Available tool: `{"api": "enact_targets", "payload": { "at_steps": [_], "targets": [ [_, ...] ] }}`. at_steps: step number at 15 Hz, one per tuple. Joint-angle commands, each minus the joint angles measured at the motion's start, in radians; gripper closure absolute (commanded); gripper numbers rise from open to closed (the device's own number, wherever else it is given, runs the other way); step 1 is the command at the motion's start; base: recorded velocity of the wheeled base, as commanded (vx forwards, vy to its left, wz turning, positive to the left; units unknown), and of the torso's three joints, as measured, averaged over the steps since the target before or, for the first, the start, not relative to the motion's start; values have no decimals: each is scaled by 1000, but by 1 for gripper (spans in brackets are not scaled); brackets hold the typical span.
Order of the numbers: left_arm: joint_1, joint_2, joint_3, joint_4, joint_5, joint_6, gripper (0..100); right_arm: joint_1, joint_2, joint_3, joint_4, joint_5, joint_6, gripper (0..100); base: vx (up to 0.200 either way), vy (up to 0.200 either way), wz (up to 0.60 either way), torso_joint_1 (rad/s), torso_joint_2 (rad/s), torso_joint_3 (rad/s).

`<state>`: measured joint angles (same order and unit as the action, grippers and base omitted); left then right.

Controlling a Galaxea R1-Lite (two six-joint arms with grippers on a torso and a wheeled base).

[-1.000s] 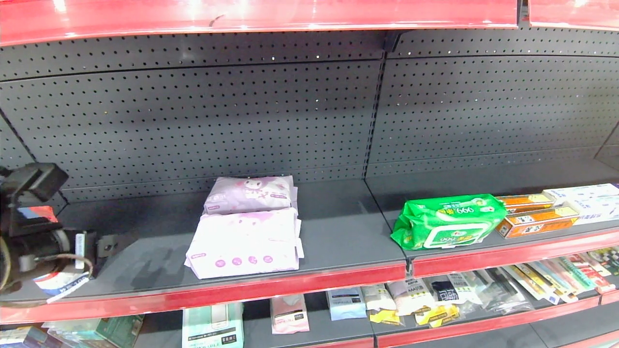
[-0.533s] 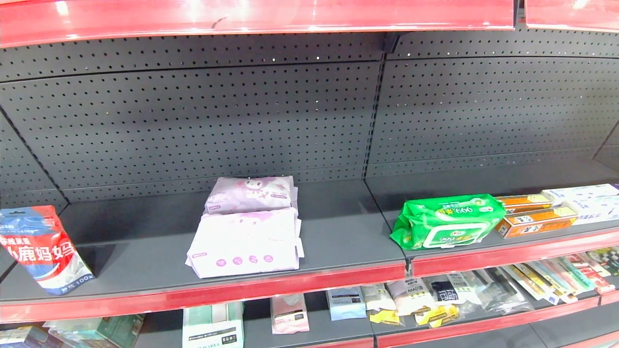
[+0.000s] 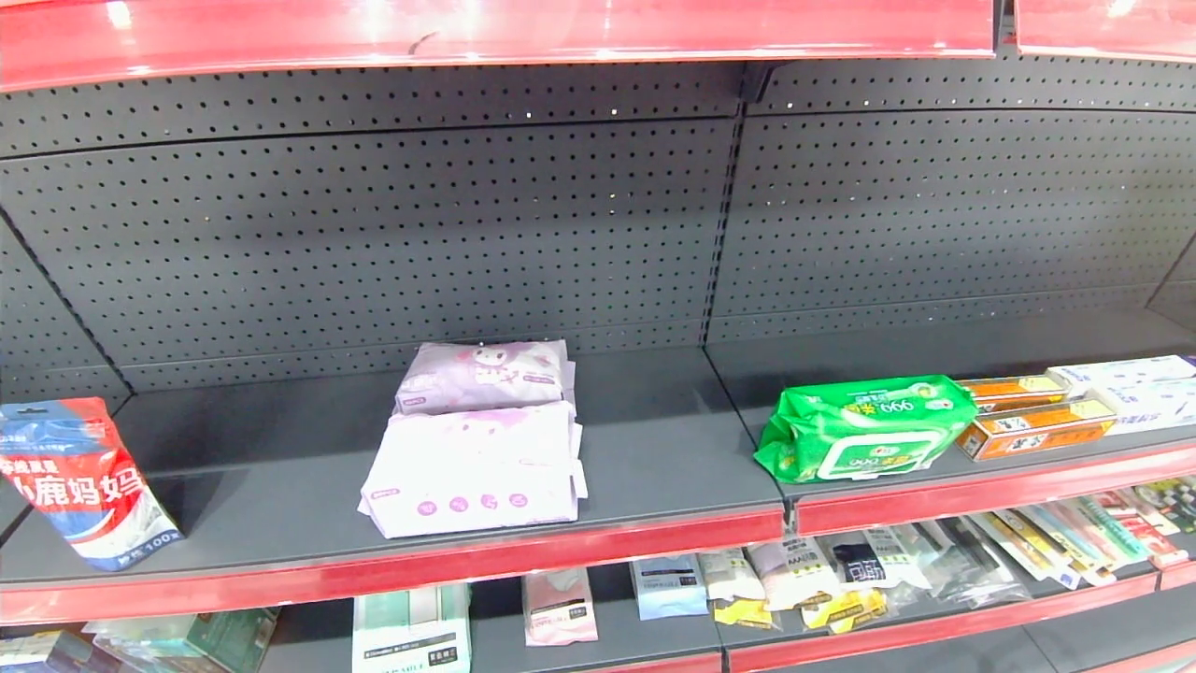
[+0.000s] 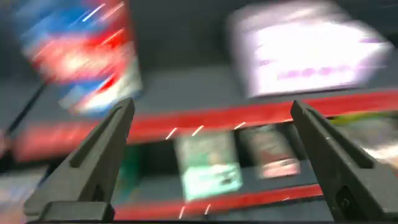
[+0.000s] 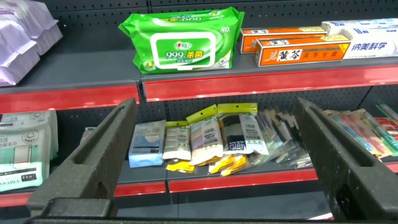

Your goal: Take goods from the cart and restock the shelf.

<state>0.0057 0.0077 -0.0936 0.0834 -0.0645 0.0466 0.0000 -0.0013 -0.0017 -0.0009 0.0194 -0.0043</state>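
Though it blurs, left gripper (image 4: pixel 211 104) seems spread.

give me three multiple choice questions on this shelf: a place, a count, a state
1. Where is the blue and red pouch? A left end of the shelf; B right end; C shelf below.
2. How many pink packs lie mid-shelf? A one; B two; C four.
3. The left gripper is: A shut on the pouch; B open, empty; C shut on a pack.
1 A, it stands far left. 2 C, one stack of two behind the other. 3 B, fingers apart, nothing between.
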Motion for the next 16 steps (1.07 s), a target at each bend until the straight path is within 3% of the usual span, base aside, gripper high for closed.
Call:
{"api": "enact_targets", "payload": {
  "at_steps": [1, 2, 3, 4, 6, 11, 16],
  "targets": [
    [0, -8, 51, -45, -29, -50, 0, 0, 1, 0, -1, 1, 0, 0, 0, 0, 0, 0, 0, 0],
    [0, -8, 58, -56, 37, -68, 0, 0, 1, 0, -1, 1, -2, 0, 0, 0, 0, 0, 0, 0],
    [0, -6, 87, -77, 146, -45, 0, 0, 1, 0, 1, 1, -2, 0, 0, 0, 0, 0, 0, 0],
    [0, -6, 94, -94, 166, -60, 0, 0, 1, 0, -1, 1, 0, 0, 0, 0, 0, 0, 0, 0],
    [0, -6, 94, -88, 146, -39, 0, 0, 1, 0, -1, 1, -2, 0, 0, 0, 0, 0, 0, 0],
    [0, -6, 94, -88, 147, -42, 0, 0, 1, 0, 1, 1, -2, 0, 0, 0, 0, 0, 0, 0],
    [0, -6, 94, -88, 147, -42, 0, 0, 1, 0, -1, 1, -2, 0, 0, 0, 600, 7, 1, 3]
  ]
}}
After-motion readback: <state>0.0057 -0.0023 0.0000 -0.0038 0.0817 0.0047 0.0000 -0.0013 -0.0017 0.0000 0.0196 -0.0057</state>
